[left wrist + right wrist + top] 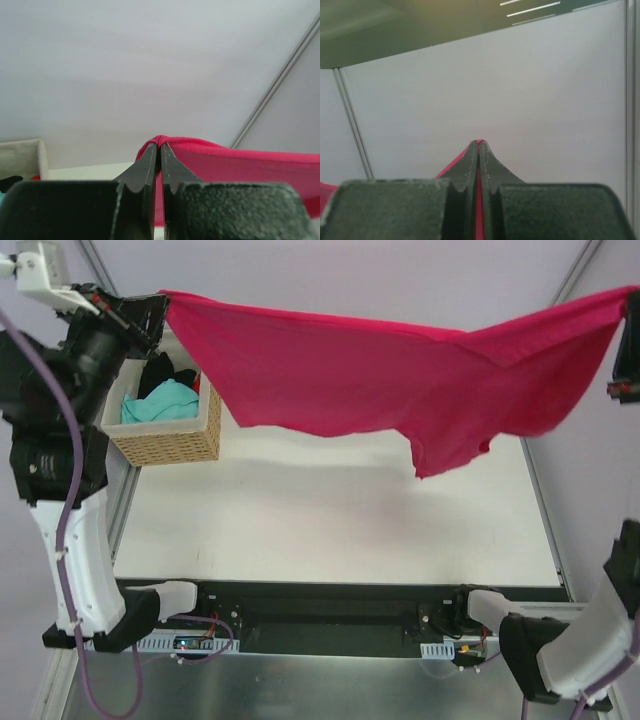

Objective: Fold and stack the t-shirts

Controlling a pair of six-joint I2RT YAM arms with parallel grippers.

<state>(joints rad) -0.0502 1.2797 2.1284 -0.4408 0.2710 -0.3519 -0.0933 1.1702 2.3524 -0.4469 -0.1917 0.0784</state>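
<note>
Above the basket's far edge, left gripper (159, 145): I see its jaws pressed together on a corner of the crimson-pink t-shirt (380, 380), a small fold of red cloth poking out past the tips.
Basket (170, 440): woven wicker with a pale lining, sitting at the left edge of the white table (330, 530), directly under my left arm.
Basket contents: a teal t-shirt (160, 405) bunched up on the near-left side and a black t-shirt (180, 372) crumpled behind it toward the far side. Both are loose heaps, neither is folded.
Crimson-pink t-shirt: held up in the air, its top edge stretched from above the basket all the way across to the right. Its left end overhangs the basket's far-right corner. The lower edge sags, and one flap hangs lowest well to the right of the basket. It is off the table, which shows only a faint shadow below it.
Right gripper (479, 144): far to the right of the basket, at the overhead view's edge. Its jaws are clamped on the shirt's other end, with red cloth showing between and below the tips.
</note>
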